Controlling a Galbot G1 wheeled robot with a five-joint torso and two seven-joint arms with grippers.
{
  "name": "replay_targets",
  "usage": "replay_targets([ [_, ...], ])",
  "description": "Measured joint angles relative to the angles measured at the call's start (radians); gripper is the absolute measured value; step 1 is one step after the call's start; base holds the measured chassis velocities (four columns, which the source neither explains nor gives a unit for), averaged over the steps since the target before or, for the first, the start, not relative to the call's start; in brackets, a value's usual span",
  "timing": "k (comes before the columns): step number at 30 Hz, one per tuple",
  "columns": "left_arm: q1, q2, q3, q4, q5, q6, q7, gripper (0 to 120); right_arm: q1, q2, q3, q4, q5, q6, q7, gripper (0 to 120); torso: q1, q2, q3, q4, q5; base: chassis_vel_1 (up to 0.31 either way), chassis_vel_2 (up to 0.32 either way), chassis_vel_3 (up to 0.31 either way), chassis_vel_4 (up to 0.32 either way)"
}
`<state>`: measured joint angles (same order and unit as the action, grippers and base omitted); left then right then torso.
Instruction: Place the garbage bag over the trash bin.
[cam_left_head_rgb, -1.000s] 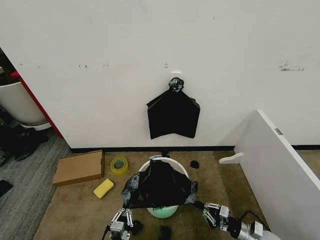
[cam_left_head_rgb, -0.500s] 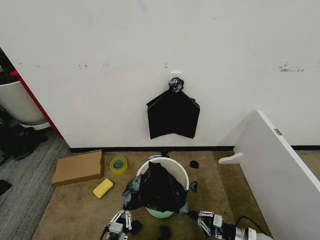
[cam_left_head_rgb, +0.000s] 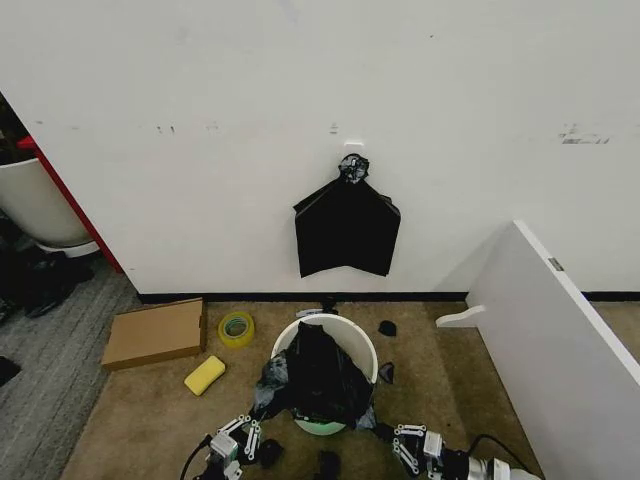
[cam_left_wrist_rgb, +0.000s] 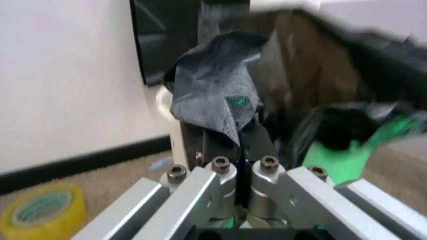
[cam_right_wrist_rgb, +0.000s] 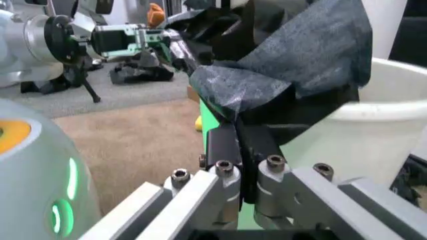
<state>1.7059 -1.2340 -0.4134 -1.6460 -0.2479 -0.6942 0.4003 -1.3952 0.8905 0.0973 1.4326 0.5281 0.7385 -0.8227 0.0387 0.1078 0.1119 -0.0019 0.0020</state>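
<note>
The white trash bin (cam_left_head_rgb: 355, 329) with its pale green base stands on the carpet before the wall. The glossy black garbage bag (cam_left_head_rgb: 318, 376) hangs bunched over its opening and near side. At the bag's lower left corner my left gripper (cam_left_head_rgb: 241, 438) is shut on its edge; the left wrist view shows the left gripper (cam_left_wrist_rgb: 241, 134) pinching the bag (cam_left_wrist_rgb: 215, 92) beside the bin (cam_left_wrist_rgb: 165, 102). My right gripper (cam_left_head_rgb: 404, 444) holds the lower right corner. In the right wrist view the right gripper (cam_right_wrist_rgb: 233, 136) is shut on the bag (cam_right_wrist_rgb: 300, 52) against the bin (cam_right_wrist_rgb: 347, 131).
A folded black bag bundle (cam_left_head_rgb: 346, 236) hangs on the wall. A cardboard box (cam_left_head_rgb: 157, 333), yellow tape roll (cam_left_head_rgb: 237, 328) and yellow sponge (cam_left_head_rgb: 205, 375) lie left of the bin. Small black scraps (cam_left_head_rgb: 387, 327) lie around it. A white panel (cam_left_head_rgb: 560, 350) leans at the right.
The bag, stretched wide a second ago, has drawn in to a narrower bunch. My right gripper has moved left and down toward the bin; the left has dropped slightly.
</note>
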Motion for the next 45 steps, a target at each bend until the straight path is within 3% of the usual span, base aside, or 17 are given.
replay_targets([
  [9,-0.066,-0.029,0.014,0.118,0.045,-0.001,-0.092,0,0.058,0.035,0.008,-0.119,-0.063,0.023,0.000,0,0.000,0.000,0.000,0.0000,0.0004,0.000,0.000,0.000,0.000],
  [25,-0.079,-0.063,0.022,0.118,0.054,-0.005,-0.153,0,0.064,0.023,0.012,-0.121,-0.008,0.033,-0.003,0,0.000,0.000,0.000,-0.0001,0.0006,0.000,0.000,0.000,0.000],
  [30,-0.056,-0.059,0.011,0.101,0.055,-0.003,-0.171,0,0.045,-0.003,0.026,-0.100,0.006,0.010,-0.036,16,0.000,0.000,0.000,0.0000,0.0006,0.000,0.000,0.000,0.000],
  [36,-0.018,-0.051,-0.013,0.062,0.052,0.012,-0.171,18,0.025,-0.027,0.043,-0.078,0.020,-0.017,-0.094,36,0.000,0.000,0.000,-0.0001,0.0005,0.000,0.000,0.000,0.000],
  [44,0.041,-0.053,-0.081,0.019,0.020,-0.003,-0.022,53,-0.001,-0.049,0.068,-0.034,0.022,-0.023,-0.166,69,0.000,0.000,0.000,0.0000,0.0006,0.000,0.000,0.000,0.000],
  [45,0.041,-0.053,-0.081,0.019,0.020,-0.003,-0.022,53,-0.001,-0.049,0.068,-0.034,0.022,-0.023,-0.166,69,0.000,0.000,0.000,0.0000,0.0006,0.000,0.000,0.000,0.000],
])
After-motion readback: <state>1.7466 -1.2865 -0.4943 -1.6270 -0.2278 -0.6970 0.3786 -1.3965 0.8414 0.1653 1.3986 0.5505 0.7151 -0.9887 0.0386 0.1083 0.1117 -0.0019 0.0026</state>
